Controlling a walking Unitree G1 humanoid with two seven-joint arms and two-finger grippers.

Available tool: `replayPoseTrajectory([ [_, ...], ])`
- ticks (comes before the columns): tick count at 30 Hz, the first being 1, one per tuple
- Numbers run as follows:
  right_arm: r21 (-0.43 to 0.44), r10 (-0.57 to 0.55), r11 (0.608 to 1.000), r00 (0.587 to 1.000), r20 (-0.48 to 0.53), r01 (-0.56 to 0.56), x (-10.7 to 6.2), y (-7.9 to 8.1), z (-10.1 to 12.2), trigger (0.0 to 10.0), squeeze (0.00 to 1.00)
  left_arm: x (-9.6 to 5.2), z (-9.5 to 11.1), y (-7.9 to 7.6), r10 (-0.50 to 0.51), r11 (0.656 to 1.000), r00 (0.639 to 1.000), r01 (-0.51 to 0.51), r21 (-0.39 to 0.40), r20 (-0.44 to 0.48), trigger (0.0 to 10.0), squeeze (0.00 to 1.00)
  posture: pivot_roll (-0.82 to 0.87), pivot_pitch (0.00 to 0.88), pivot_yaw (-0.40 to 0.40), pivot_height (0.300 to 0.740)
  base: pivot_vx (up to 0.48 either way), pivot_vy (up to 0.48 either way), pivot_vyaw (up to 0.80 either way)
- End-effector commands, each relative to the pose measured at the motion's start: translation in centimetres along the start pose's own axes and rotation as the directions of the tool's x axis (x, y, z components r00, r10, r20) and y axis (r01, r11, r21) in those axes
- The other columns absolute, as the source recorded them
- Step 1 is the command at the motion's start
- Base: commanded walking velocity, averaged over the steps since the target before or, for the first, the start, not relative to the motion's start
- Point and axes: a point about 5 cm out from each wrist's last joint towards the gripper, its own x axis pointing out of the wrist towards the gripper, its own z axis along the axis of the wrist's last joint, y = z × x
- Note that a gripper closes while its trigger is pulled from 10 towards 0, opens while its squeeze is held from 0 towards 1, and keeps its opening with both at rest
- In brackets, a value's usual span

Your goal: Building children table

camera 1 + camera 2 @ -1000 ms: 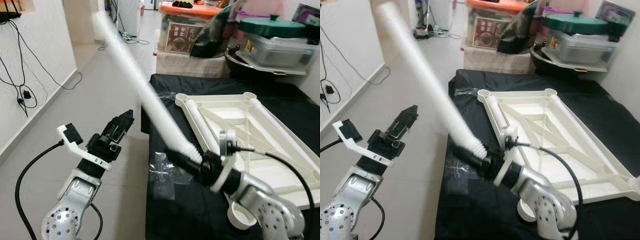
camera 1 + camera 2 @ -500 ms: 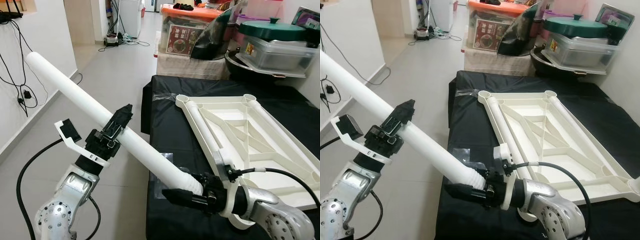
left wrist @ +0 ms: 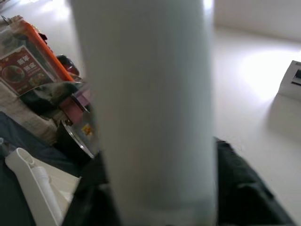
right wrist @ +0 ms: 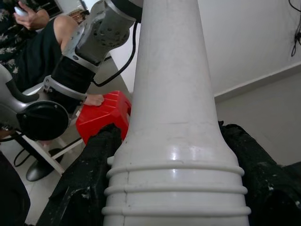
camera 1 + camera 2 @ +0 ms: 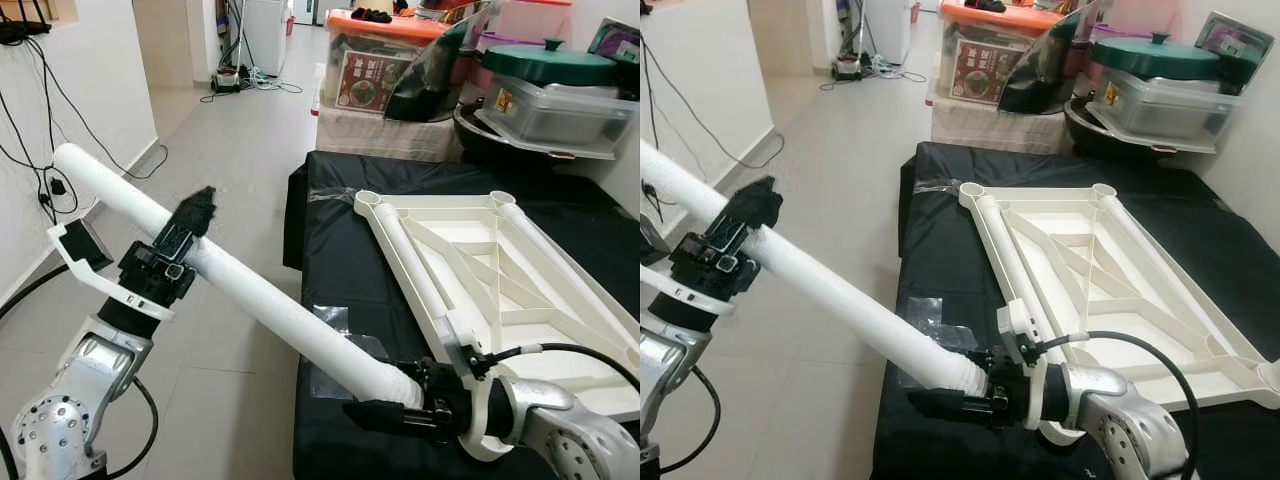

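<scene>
Table leg: long white tube, held in the air off the left edge of the table — long axis slanting from low at my right, by the near table edge, up and away to my left over the floor. Ribbed, threaded end low; plain end high.
Right gripper: mine; fingers pressed against the ribbed end from both sides, pinching it. In the right wrist view the black fingers flank the tube's rings.
Left gripper: mine; closed around the upper part of the leg, near the plain end. The tube runs between the black fingers in the left wrist view.
Table top: white plastic, upside down on the black cloth, ribs facing up, round sockets at its corners. One far socket lies near the cloth's left side.
Tape patch: clear film on the cloth, just beside the leg's low end.
Edges and room: open tiled floor to my left under the leg; white wall with hanging cables beyond its high end. Boxes and tubs stacked behind the table.
Person: seated on a chair beside a red stool, seen in the right wrist view.
</scene>
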Motion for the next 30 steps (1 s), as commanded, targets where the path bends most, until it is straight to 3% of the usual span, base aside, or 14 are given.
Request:
replayPoseTrajectory([
  [1,-0.009,0.026,1.0,0.999,-0.024,-0.027,0.1,0.1,-0.1,0.0,0.0,0.3,-0.4,-0.7,-0.038,0.999,0.999,0.038,0.01,-0.038,0.0,0.0,0.07,0.0,-0.122,0.74,0.0,0.0,0.0],
  [11,-0.029,0.026,0.999,0.999,-0.043,-0.028,0.0,0.0,-0.2,0.0,0.0,0.1,-0.5,-1.2,-0.057,0.998,0.997,0.057,0.015,-0.054,0.0,0.0,0.07,0.0,-0.122,0.74,0.0,0.0,0.0],
  [12,-0.051,-0.083,0.996,0.993,-0.079,0.08,0.1,-1.2,-0.4,10.0,0.05,0.0,-0.6,-1.5,-0.066,0.997,0.996,0.068,0.021,-0.064,0.0,0.0,0.07,0.0,-0.122,0.74,0.0,0.0,0.0],
  [13,-0.067,-0.171,0.984,0.981,-0.091,0.165,0.1,-2.1,-0.5,10.0,1.0,0.0,-0.6,-1.7,-0.072,0.997,0.995,0.074,0.025,-0.072,0.0,0.0,0.07,0.0,-0.122,0.74,0.0,0.0,0.0],
  [15,-0.095,-0.278,0.958,0.957,-0.086,0.27,0.1,-3.3,-0.2,10.0,1.0,0.0,-0.7,-2.1,-0.083,0.996,0.993,0.086,0.032,-0.087,0.0,0.0,0.07,0.0,-0.121,0.74,0.0,0.0,0.0],
  [23,-0.115,-0.267,0.96,0.96,-0.083,0.257,-1.5,-3.5,0.9,10.0,1.0,-0.1,-0.7,-2.1,-0.073,0.996,0.994,0.077,0.049,-0.085,0.0,0.0,0.07,0.0,-0.123,0.74,0.0,0.0,0.0],
  [30,-0.296,-0.228,0.936,0.968,-0.102,0.19,-3.8,-3.0,5.9,10.0,1.0,-0.2,-1.8,-2.1,-0.063,0.993,0.985,0.078,0.09,-0.161,0.0,0.0,0.06,0.0,-0.113,0.74,0.0,0.0,0.0],
])
